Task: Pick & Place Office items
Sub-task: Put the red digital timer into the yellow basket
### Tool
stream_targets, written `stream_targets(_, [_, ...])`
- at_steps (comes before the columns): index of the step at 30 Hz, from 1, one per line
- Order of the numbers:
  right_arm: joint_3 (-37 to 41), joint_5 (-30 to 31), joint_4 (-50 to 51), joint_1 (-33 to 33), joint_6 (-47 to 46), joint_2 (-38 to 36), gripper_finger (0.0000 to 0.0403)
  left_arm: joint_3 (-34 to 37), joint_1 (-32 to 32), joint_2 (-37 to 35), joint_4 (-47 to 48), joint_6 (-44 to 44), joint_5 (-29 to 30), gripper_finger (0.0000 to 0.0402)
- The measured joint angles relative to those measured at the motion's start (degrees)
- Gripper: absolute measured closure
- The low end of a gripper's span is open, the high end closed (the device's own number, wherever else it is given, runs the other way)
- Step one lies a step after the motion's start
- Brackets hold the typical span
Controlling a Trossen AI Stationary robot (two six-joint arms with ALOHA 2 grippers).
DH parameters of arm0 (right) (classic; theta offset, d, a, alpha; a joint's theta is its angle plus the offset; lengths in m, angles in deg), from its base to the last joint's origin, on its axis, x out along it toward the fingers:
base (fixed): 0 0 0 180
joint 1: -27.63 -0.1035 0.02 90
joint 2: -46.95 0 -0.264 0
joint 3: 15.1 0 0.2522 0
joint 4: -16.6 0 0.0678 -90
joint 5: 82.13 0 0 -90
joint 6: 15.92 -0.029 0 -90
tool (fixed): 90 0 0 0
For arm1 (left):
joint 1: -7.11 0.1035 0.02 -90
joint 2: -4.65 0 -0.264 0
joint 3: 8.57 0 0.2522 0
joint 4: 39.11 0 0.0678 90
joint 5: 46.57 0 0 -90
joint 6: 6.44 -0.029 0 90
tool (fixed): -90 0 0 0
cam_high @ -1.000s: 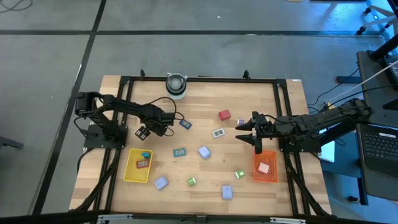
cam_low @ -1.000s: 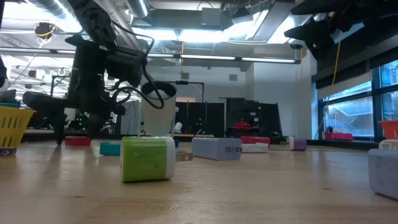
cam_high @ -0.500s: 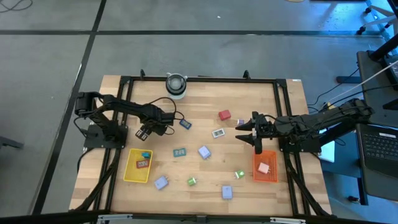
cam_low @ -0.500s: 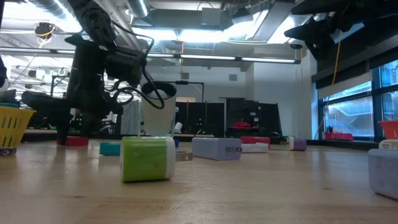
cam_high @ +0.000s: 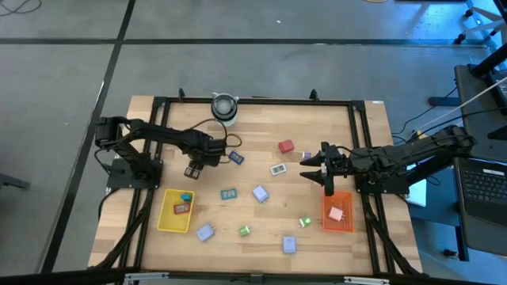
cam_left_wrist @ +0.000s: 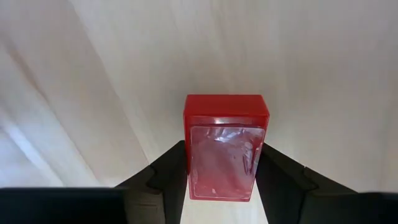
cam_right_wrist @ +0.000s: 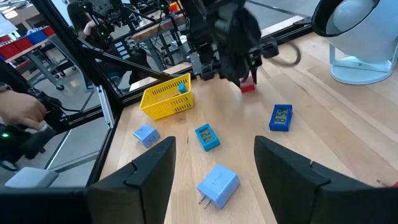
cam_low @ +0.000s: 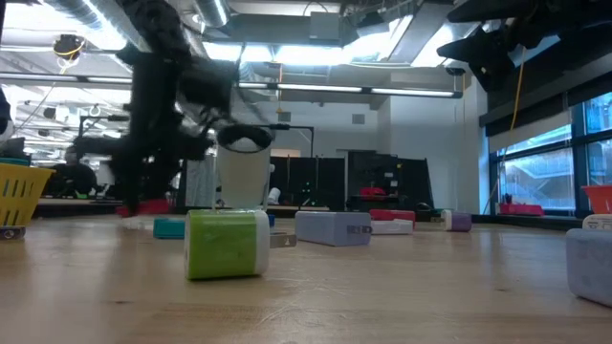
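Note:
My left gripper (cam_high: 194,169) hangs over the left part of the table, shut on a small red block with a clear front (cam_left_wrist: 225,146); the right wrist view also shows this red block (cam_right_wrist: 247,86). The other office items lie loose on the wood: a red one (cam_high: 286,146), a blue one (cam_high: 236,157), a teal one (cam_high: 229,193), lavender ones (cam_high: 260,193) and green ones (cam_high: 245,230). My right gripper (cam_high: 309,168) waits open above the table's right part, holding nothing. My left gripper pinches the red block by its two long sides (cam_left_wrist: 189,155), one finger on each. The fingers point down at it from above. The block faces the wrist camera with its clear front and hangs just clear of the table.
A yellow tray (cam_high: 175,210) with a blue and a red item stands at the near left. An orange tray (cam_high: 337,212) with a pink item stands at the near right. A round grey-white cylinder (cam_high: 225,107) stands at the far edge. A black frame rims the table.
My left gripper has shut on the red block, then risen a little, gone slightly toward the table's right edge and rolled about its own axis. The block has come up off the wood with it.

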Motion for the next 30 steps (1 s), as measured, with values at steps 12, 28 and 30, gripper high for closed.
stream_targets(12, [0.0, -0.26, 0.04, -0.02, 0.2, 0.0, 0.0183, 0.28, 3.2, -16.65, -18.28, 12.96, -7.42, 0.0248])
stream_targets(28, [0.0, -1.54, -1.2, -0.02, 1.88, 0.0, 0.0183, 19.16, 2.96, -48.89, -49.64, 27.29, -5.75, 0.0248])
stream_targets(30, [0.0, -1.53, -1.49, -0.01, 1.88, 0.0, 0.0183, 23.14, 2.11, -52.43, -57.15, 28.01, -6.18, 0.0248])
